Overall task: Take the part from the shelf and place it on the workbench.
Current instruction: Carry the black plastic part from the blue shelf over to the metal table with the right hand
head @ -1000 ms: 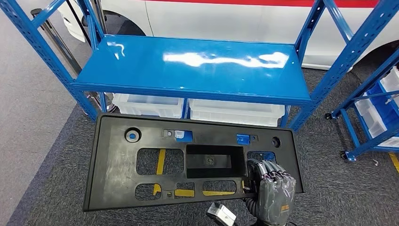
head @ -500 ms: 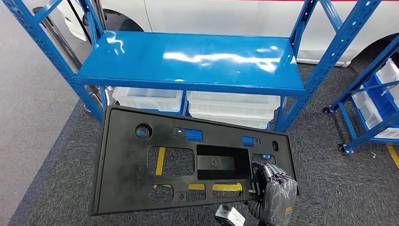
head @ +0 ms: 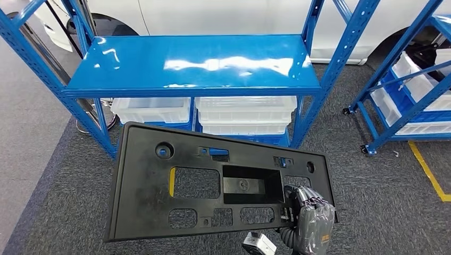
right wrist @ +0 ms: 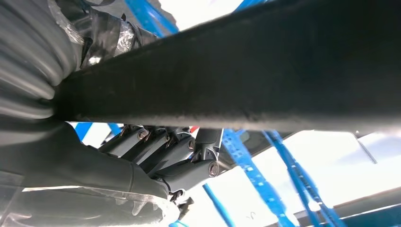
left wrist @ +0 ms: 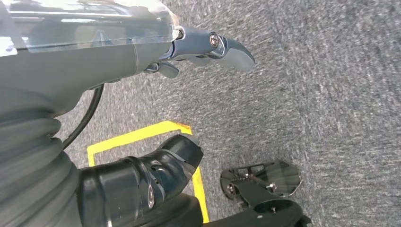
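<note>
The right hand (head: 314, 220) sits at the lower right of the head view, its dark fingers (head: 307, 197) curled over the lower right edge of the part (head: 143, 196) and gripping it. In the right wrist view, the same fingers (right wrist: 161, 151) wrap one face of the part's edge (right wrist: 246, 80), which crosses the frame as a thick dark band.

The part is a wide black plastic panel with rectangular cutouts, a recessed central box and round holes near its upper corners. It fills the lower centre of the head view, held clear of the shelf and tilted, left end higher in the frame. Grey carpet (head: 383, 202) and a short piece of yellow floor tape (head: 172, 180) show through the cutouts.

The left hand (left wrist: 142, 52) appears in the left wrist view above the carpet, holding nothing, with thumb (left wrist: 156, 170) and fingers (left wrist: 222, 45) apart. A yellow taped corner (left wrist: 142, 137) lies on the floor beneath it.

Behind the part, across the upper half of the head view, stands the blue shelf (head: 191, 61); its glossy top deck is bare. White plastic bins (head: 244, 114) sit on the level below, just beyond the part's upper edge. A second blue rack (head: 409, 90) with white bins stands at the upper right. A white vehicle body (head: 223, 16) runs along the top edge, behind the shelf.
</note>
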`<action>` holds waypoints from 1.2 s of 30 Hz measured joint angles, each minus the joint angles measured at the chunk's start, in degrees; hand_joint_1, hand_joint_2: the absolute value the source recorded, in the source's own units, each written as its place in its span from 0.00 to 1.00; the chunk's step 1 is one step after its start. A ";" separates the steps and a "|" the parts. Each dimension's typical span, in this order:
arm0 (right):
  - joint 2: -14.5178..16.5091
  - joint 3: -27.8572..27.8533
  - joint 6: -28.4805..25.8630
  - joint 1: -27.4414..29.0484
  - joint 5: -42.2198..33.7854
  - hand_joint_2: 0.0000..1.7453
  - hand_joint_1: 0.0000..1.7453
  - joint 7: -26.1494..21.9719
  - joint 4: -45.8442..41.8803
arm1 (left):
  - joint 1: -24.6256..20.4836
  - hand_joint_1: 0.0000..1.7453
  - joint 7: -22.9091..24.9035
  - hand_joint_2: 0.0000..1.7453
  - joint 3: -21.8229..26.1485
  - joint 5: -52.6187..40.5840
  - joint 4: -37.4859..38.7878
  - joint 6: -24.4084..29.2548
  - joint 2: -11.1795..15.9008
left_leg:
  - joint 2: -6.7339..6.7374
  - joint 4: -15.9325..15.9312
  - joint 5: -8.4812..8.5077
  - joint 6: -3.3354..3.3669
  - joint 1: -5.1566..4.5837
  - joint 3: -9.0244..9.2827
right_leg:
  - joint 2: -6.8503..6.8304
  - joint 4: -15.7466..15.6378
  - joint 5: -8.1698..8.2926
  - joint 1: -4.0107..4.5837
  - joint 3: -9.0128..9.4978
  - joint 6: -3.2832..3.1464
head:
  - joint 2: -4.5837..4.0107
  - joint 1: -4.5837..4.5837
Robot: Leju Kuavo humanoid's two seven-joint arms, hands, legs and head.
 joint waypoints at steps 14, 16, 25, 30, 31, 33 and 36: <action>2.63 -4.47 -0.12 1.58 -3.05 1.00 1.00 -4.52 -0.80 | 0.33 0.00 0.46 1.00 0.92 0.00 0.00 0.10 0.04 | -8.25 2.99 -1.22 -0.58 0.45 -0.38 | 8.03 -0.05 2.12 0.32 -1.93 -2.28 | 0.00 -0.05; 3.63 -6.26 -0.15 1.82 -4.16 1.00 1.00 -5.92 -1.52 | 0.31 0.00 0.50 1.00 1.01 0.00 0.00 0.19 0.08 | -9.58 0.23 -1.02 -0.25 0.36 0.75 | 9.17 0.06 2.48 0.17 -2.53 -1.62 | 0.00 -0.04; 6.23 -14.38 -0.22 3.60 -8.17 1.00 1.00 -9.08 -4.98 | 0.44 0.00 0.56 1.00 1.07 -0.05 0.00 0.49 -0.03 | -2.80 -1.26 -0.20 1.10 0.59 0.89 | 3.80 14.58 -4.34 -0.24 -9.51 0.75 | 0.00 0.21; 6.65 -15.84 -0.23 3.92 -8.27 1.00 1.00 -9.07 -5.90 | 0.21 0.00 0.57 1.00 1.08 -0.09 0.00 0.57 -0.08 | 0.18 -0.75 -0.90 0.03 0.31 1.25 | 0.13 0.54 1.27 0.11 -1.60 0.17 | 0.00 0.20; 6.73 -16.02 -0.23 3.97 -8.37 1.00 1.00 -9.05 -6.07 | 0.11 0.00 0.57 1.00 1.08 -0.09 0.00 0.60 -0.07 | 0.57 -0.68 -0.98 -0.26 0.17 1.31 | -0.09 -0.14 1.12 0.36 -1.39 -0.12 | 0.00 0.19; 6.85 -16.46 -0.23 4.10 -8.67 1.00 1.00 -8.99 -6.36 | -0.06 0.00 0.57 1.00 1.09 -0.09 0.00 0.66 -0.08 | 1.37 -0.73 -1.02 -0.78 0.11 1.53 | 1.03 -0.12 1.30 0.50 -1.69 -0.66 | 0.00 0.19; 7.09 -17.03 -0.25 4.17 -9.06 1.00 1.00 -8.94 -6.89 | -0.09 0.00 0.56 1.00 1.10 -0.15 0.00 0.73 -0.08 | 0.07 1.53 -3.18 -1.55 0.27 0.79 | 2.61 -0.67 1.72 0.11 -1.68 -1.56 | 0.00 0.14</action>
